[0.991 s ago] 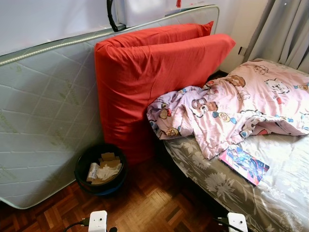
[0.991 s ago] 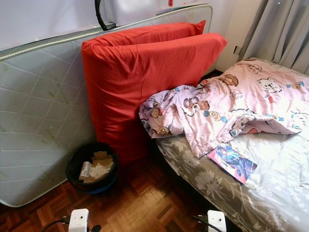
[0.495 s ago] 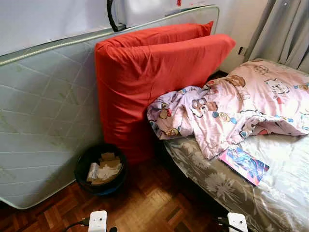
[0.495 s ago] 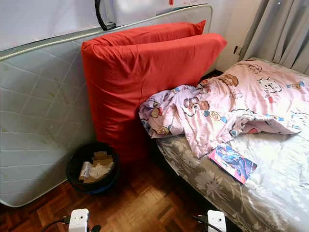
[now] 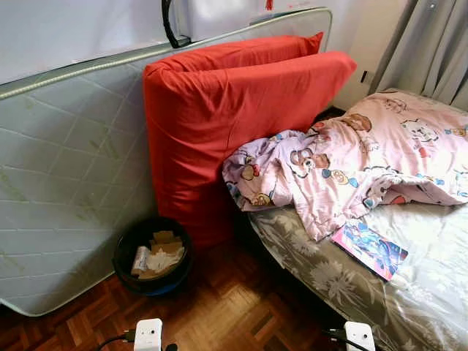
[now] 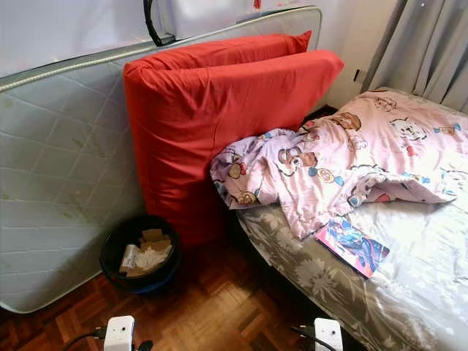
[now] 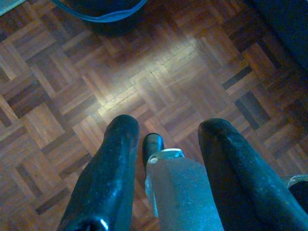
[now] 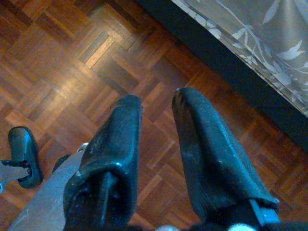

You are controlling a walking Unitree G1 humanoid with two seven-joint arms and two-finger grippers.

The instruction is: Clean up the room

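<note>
Left eye view: the bed [image 5: 307, 274] with its grey floral sheet is the landmark, filling the right side of the scene. Behind its head a pale quilted mattress [image 5: 66, 183] stands on edge against the wall, and a red-covered mattress [image 5: 227, 117] leans in front of that, touching the bed's head end. A pink cartoon-print blanket [image 5: 358, 161] lies crumpled across the bed, one corner spilling over the near edge.

Just below the blanket's hanging corner, a colourful comic book [image 5: 369, 250] lies flat on the sheet near the bed's edge, its long axis running diagonally away from the bed's head. It looks thin and glossy.

Off the bed's head corner, on the parquet floor [image 7: 159, 91], sits a black waste bin [image 5: 152, 256] holding paper and card scraps.

The right gripper [image 8: 156, 110] hangs beside the bed's edge, fingers parted and empty, and is probably the nearer arm for the book. The left gripper [image 7: 166, 132] hangs over the floor nearer the bin, fingers also apart and empty.
</note>
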